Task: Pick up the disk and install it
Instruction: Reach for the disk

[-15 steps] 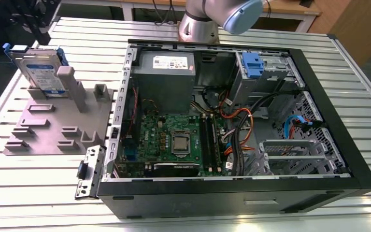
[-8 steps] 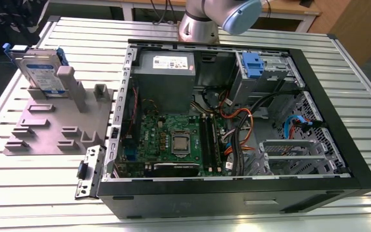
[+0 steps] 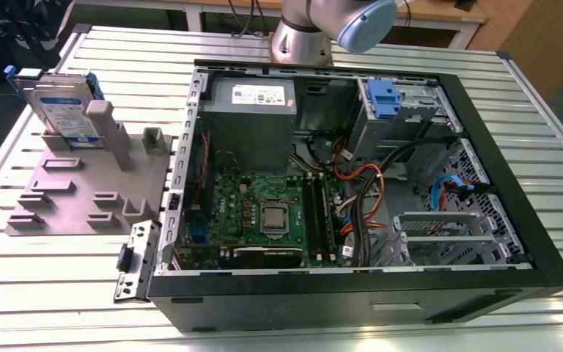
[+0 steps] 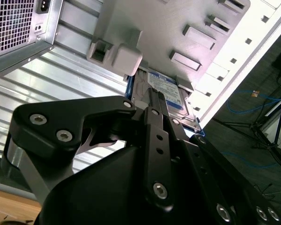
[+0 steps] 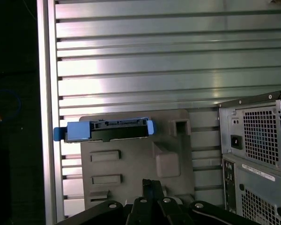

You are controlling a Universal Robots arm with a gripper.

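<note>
On grey fixture [image 3: 67,194], disk [image 3: 59,99] upright, label [image 3: 71,121] in exterior view, top edge in first wrist view, pincer [image 5: 151,183] pressed together

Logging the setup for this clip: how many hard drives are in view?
1. The disk stands on edge in the grey fixture, beside the open computer case; others may be hidden in its bays.

The exterior view looks down obliquely over the whole table [image 3: 47,293]; both wrist views (much nearer) share the grey fixture [image 5: 131,164] [image 4: 164,23] holding the disk [image 5: 117,133] [image 4: 171,91].
</note>
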